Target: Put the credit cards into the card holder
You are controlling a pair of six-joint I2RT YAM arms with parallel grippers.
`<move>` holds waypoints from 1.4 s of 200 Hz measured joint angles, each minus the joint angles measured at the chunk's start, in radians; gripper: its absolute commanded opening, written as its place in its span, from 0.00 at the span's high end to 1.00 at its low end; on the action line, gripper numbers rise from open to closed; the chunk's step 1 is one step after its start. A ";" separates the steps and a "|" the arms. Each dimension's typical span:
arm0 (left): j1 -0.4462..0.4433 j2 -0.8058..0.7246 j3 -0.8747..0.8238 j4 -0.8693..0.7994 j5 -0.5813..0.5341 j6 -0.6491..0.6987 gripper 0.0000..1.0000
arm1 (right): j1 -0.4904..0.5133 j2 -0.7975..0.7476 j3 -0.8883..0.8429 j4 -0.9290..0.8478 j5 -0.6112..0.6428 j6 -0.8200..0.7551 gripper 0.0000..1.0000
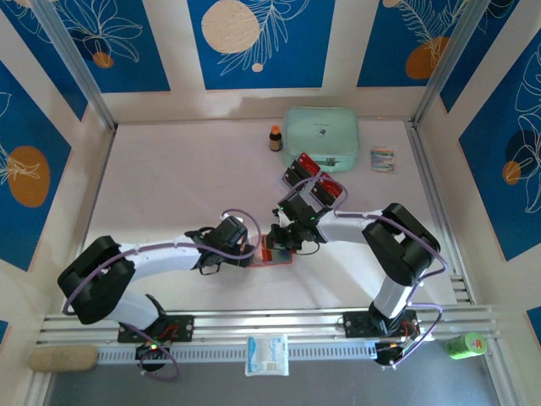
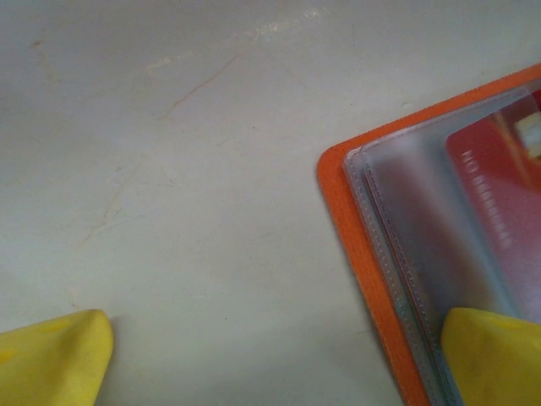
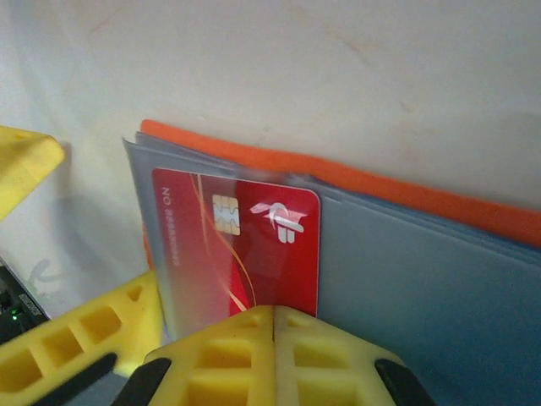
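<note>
The likeliest failure, as I judged it, was at the sleeve. The right gripper (image 3: 273,334) was clamped shut on the near edge of a red card (image 3: 241,241). The card's far part seemed to lie under a clear sleeve of the open holder (image 3: 406,190). If a corner caught on the sleeve seam, a further push would have bowed the thin card or skewed it. A push could also have slid the whole holder over the table (image 2: 169,169), since little pinned it. The left gripper (image 2: 275,338) stood wide open, gripping nothing. One finger (image 2: 494,359) rested on the holder's near corner and the other sat well apart on bare table. A light press there might not have held, and letting go of the card carelessly could have dragged it back out.

The holder lay flat between the two grippers, touching the left finger, with the card reaching from the right jaws into it. Farther back, the other cards (image 1: 303,169) waited near the pouch (image 1: 321,135).
</note>
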 measured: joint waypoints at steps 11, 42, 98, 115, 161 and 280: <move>0.000 0.000 0.000 -0.001 -0.002 0.000 0.00 | 0.014 0.015 0.018 0.000 0.001 0.000 0.97; 0.000 -0.016 0.000 -0.020 -0.008 -0.001 0.00 | 0.037 0.028 0.042 -0.006 0.005 0.004 0.97; 0.010 -0.126 0.000 -0.023 -0.007 -0.031 0.00 | 0.035 -0.021 0.044 -0.054 0.008 0.011 0.97; 0.013 -0.131 -0.001 -0.024 -0.007 -0.044 0.00 | 0.029 -0.055 0.044 -0.067 0.011 0.010 0.97; 0.016 -0.130 -0.036 -0.031 -0.008 -0.067 0.00 | 0.026 -0.066 0.043 -0.082 0.020 0.007 0.97; 0.026 -0.065 -0.064 -0.047 -0.031 -0.080 0.00 | 0.040 -0.016 0.041 -0.079 0.027 0.007 0.98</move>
